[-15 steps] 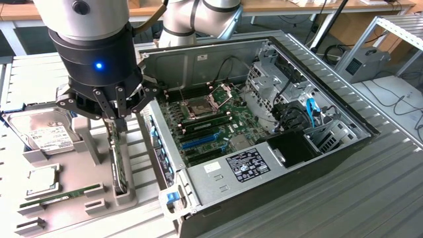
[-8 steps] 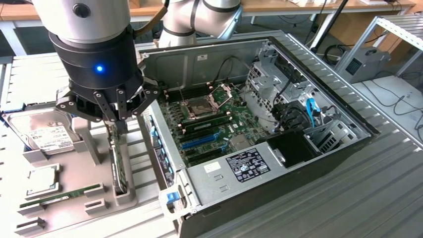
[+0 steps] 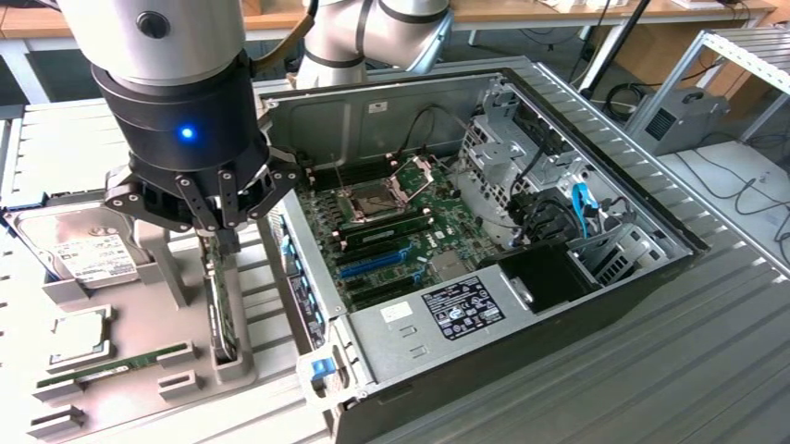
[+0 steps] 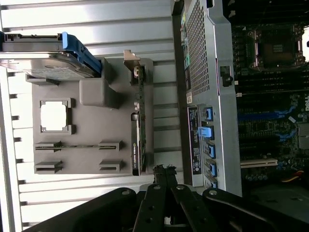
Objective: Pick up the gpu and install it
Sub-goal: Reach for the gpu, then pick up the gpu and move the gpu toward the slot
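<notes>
The gpu stands on its edge in a slot of the grey parts holder, to the exterior view's left of the open computer case. From the wrist, the gpu is a thin dark strip with its silver bracket at one end. My gripper hangs just above the card's far end with its fingers pressed together and nothing between them. The fingertips meet a little to one side of the card, not touching it. The motherboard lies exposed in the case, with blue expansion slots.
A hard drive stands on the holder, with a processor chip and a green memory stick lying in front of it. The case wall rises right beside the holder. Cables and a drive cage crowd the case's far side.
</notes>
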Tool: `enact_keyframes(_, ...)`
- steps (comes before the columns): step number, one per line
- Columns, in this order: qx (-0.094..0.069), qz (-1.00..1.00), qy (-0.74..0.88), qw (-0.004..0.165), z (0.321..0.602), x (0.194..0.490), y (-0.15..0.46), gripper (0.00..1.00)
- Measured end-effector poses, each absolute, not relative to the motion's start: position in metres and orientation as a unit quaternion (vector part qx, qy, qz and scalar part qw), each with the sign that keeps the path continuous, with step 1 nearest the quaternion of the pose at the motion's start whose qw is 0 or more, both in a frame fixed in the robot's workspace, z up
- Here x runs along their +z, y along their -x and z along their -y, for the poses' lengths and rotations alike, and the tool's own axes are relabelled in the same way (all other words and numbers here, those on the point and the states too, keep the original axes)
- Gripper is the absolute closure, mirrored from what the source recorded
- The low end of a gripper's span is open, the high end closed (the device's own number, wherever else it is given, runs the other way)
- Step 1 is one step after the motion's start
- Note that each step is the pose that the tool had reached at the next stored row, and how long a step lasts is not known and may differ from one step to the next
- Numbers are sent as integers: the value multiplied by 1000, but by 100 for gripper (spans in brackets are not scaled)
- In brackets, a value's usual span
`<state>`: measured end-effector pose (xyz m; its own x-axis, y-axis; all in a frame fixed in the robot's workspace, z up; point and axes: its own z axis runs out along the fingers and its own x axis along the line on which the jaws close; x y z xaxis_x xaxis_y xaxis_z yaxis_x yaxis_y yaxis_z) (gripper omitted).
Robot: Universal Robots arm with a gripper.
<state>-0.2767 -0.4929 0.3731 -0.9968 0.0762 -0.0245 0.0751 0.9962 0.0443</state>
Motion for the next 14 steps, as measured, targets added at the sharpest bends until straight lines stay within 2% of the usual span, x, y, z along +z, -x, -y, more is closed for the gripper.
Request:
enact_keyframes(12,22,-999,-38,13,493,373,277,89)
enact_keyframes(14,22,-999,-38,13,493,373,277,76)
